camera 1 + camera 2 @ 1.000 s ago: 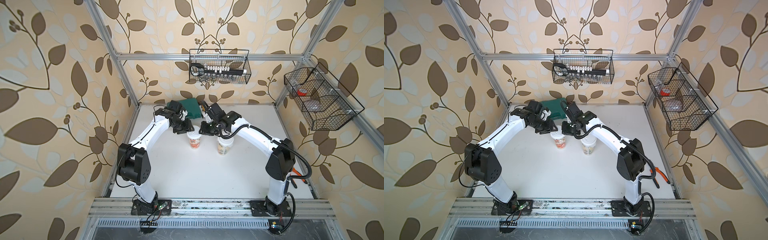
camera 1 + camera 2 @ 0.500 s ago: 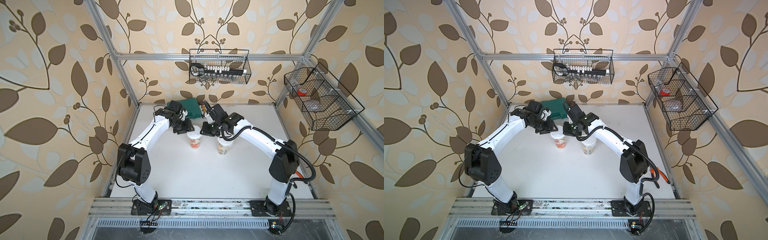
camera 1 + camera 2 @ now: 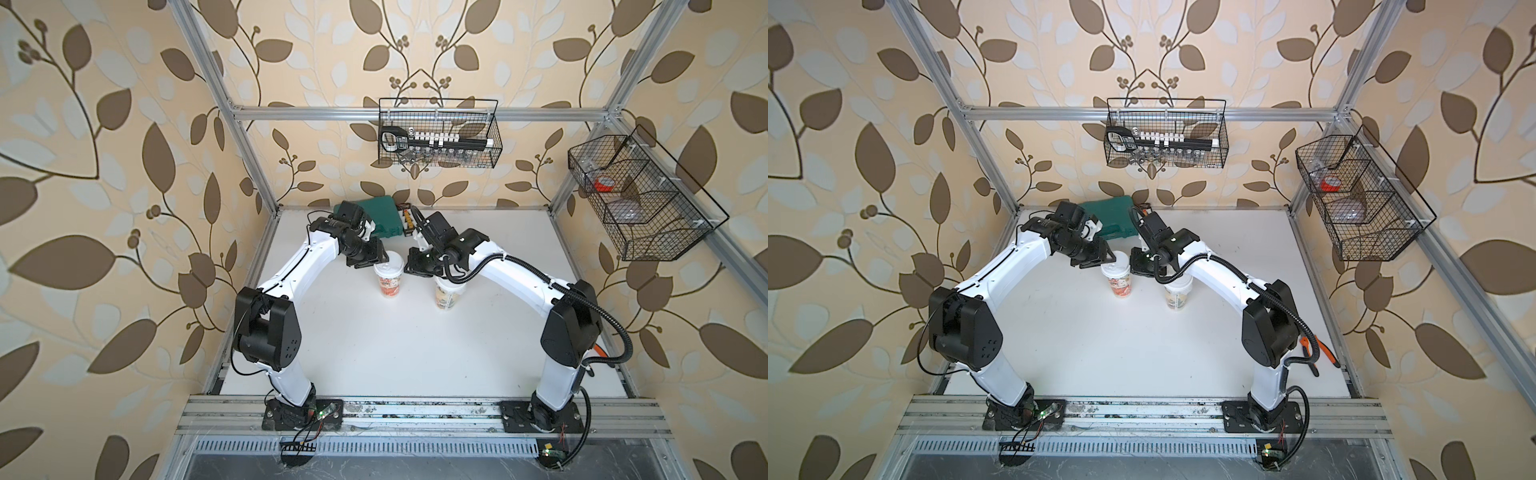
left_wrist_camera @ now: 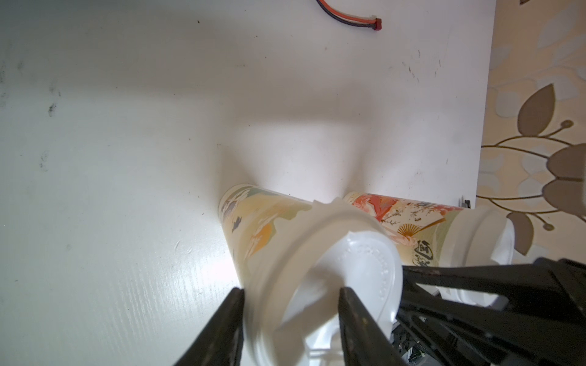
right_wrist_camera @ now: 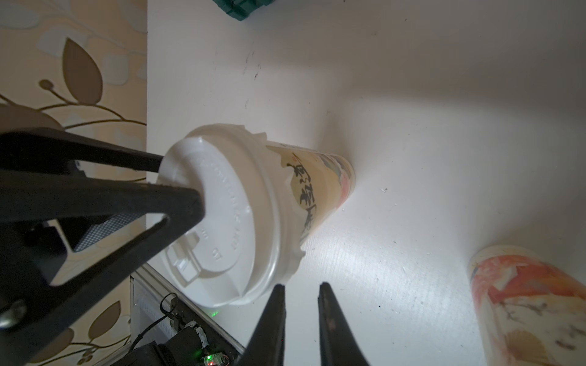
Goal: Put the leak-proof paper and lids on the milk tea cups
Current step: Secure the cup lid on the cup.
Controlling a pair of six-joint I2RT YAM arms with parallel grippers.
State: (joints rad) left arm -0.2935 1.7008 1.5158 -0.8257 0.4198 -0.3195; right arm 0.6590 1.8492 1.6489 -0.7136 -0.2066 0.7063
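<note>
Two cups stood upright and near each other on the white tabletop [image 5: 444, 126]: the left milk tea cup [image 5: 320, 177] and the right milk tea cup [image 5: 523, 301]. On the left milk tea cup the leak-proof paper [image 5: 292, 247] lay over the mouth, its ragged edge hanging out below a white plastic lid [image 5: 222, 206]. The left gripper [image 4: 290, 291] pinched that lid's rim, with one finger on the top face and one outside the skirt. The right gripper [image 5: 301, 285] hung between the cups, jaws narrowly parted and empty. The step looked like seating the lid over the paper. Doing it well would have meant pressing straight down with the lid level, so the film sat centred and uncreased. It would also have meant squeezing lightly, since a tall tapered cup would likely tip under a sideways push
</note>
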